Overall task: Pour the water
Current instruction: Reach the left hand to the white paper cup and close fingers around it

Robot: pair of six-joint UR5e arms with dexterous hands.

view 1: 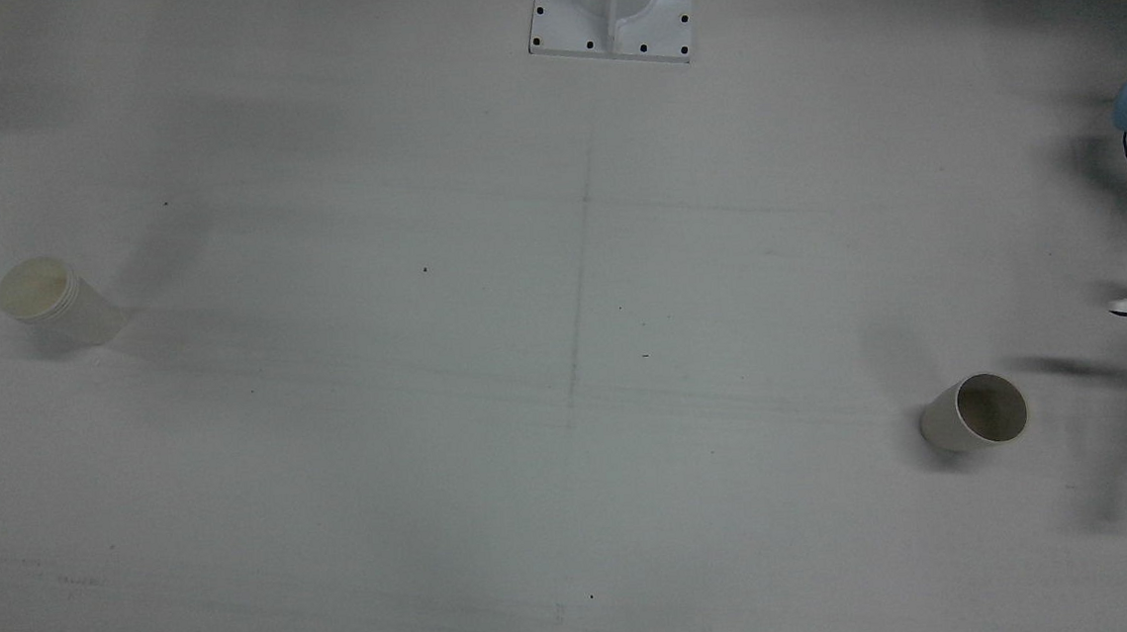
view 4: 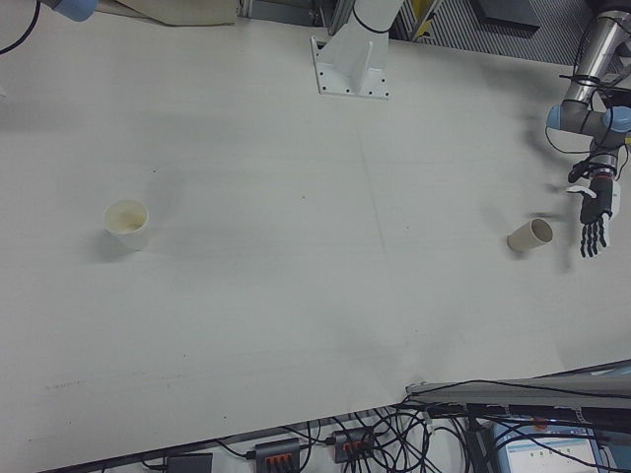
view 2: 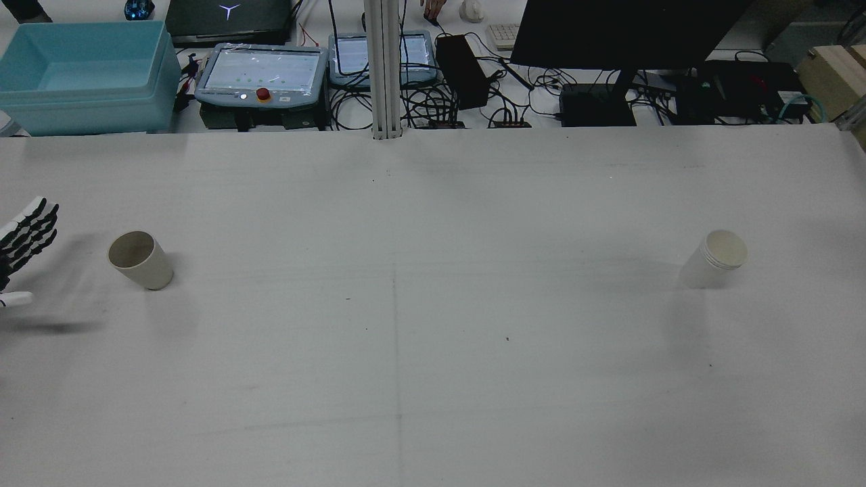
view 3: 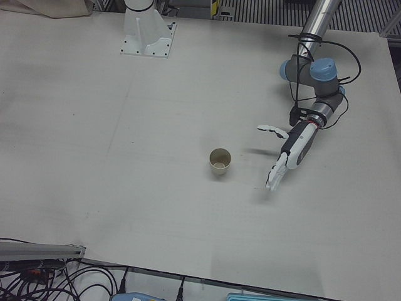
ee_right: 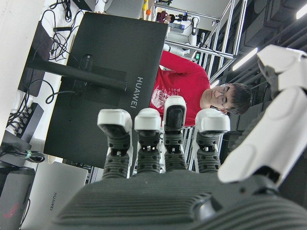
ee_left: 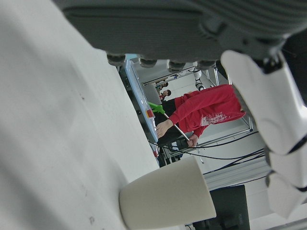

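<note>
Bare grey table, rear view: my left hand hovers spread and empty beside the plain cup. Far right stands the ribbed cup, untouched. My right hand is partly curled, holding nothing. No grasp, no pouring begun.

left hand cut by edge — cup contents unclear

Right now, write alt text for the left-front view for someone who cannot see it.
An open white-and-black robot hand hangs beside a small beige paper cup standing upright on a plain white table, without touching it. The grey arm with blue joint caps reaches in from the upper right.
</note>
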